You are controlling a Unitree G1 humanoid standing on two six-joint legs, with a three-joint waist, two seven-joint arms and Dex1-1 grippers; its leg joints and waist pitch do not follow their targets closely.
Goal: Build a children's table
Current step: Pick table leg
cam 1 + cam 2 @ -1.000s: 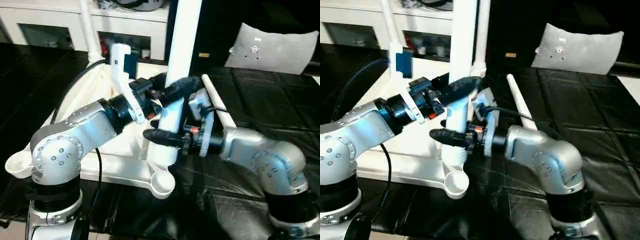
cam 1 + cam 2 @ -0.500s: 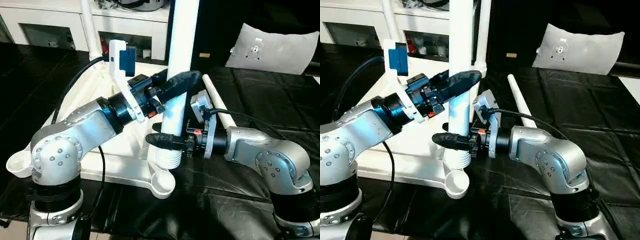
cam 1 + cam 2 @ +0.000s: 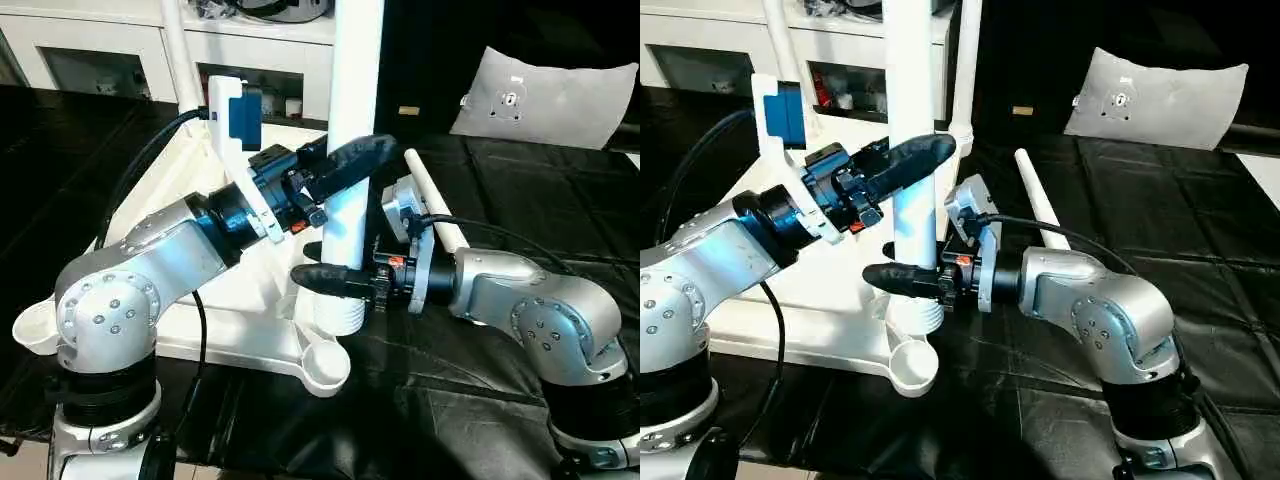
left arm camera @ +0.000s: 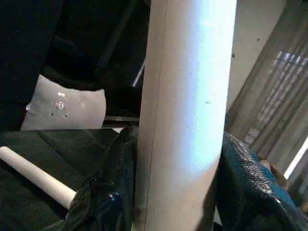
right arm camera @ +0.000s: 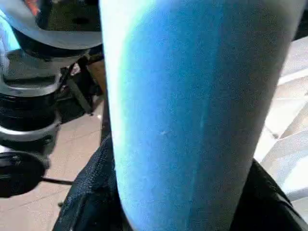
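Note:
The children's table top (image 3: 240, 325) lies upside down on the black mat, ribs up, with a round corner socket (image 3: 325, 366) nearest me. A white leg (image 3: 355, 80) stands nearly upright with its threaded end just above and behind that socket. My left gripper (image 3: 350, 165) is shut on the leg at mid-height; in the left wrist view the black fingers (image 4: 108, 192) press both sides of the leg (image 4: 185, 110). My right gripper (image 3: 315, 262) is shut on the leg lower down, just above the thread, and its wrist view shows the leg (image 5: 192, 110) up close.
A spare leg (image 3: 435, 210) lies on the mat behind my right arm. Two more legs (image 3: 178, 60) (image 3: 962, 70) stand upright at the far side of the table top. A grey cushion (image 3: 545, 95) sits at the back right, white shelving behind.
My left gripper has closed around the leg and its wrist has rolled. The leg has swung from a lean to nearly upright. My right gripper keeps its hold.

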